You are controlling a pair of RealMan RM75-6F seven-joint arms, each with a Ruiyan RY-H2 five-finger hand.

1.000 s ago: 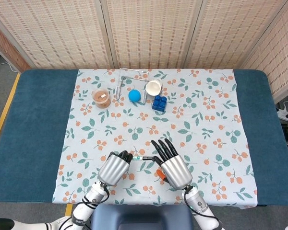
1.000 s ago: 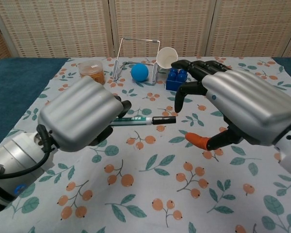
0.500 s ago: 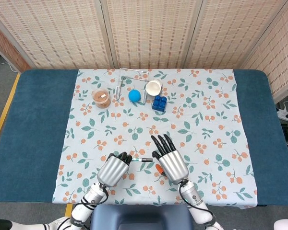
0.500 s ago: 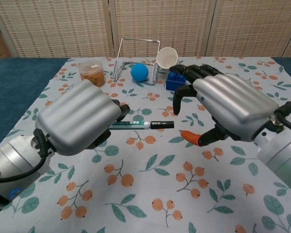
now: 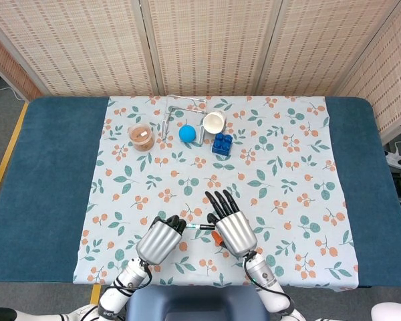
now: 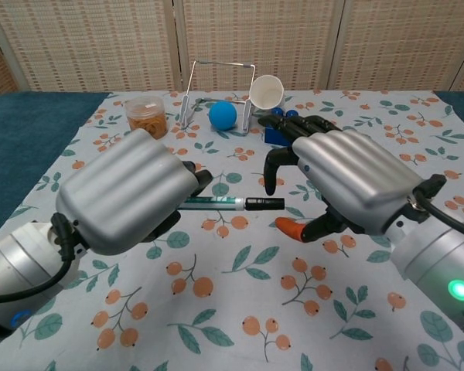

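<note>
Near the front edge of the floral-print tablecloth (image 5: 287, 167), the left hand (image 6: 127, 193) has its fingers curled around a slim white-and-green marker pen with a black cap (image 6: 232, 204), held level with the capped end pointing toward the right hand (image 6: 352, 182). The right hand hovers just beside that cap, fingers apart and arched downward, gripping nothing; its orange-tipped thumb (image 6: 288, 228) sits below the pen. Toward the far edge stand a clear jar of brown contents (image 5: 142, 136), a wire stand (image 5: 176, 110), a blue ball (image 5: 186, 133), a white paper cup (image 5: 213, 122) and a blue toy brick (image 5: 221, 144).
</note>
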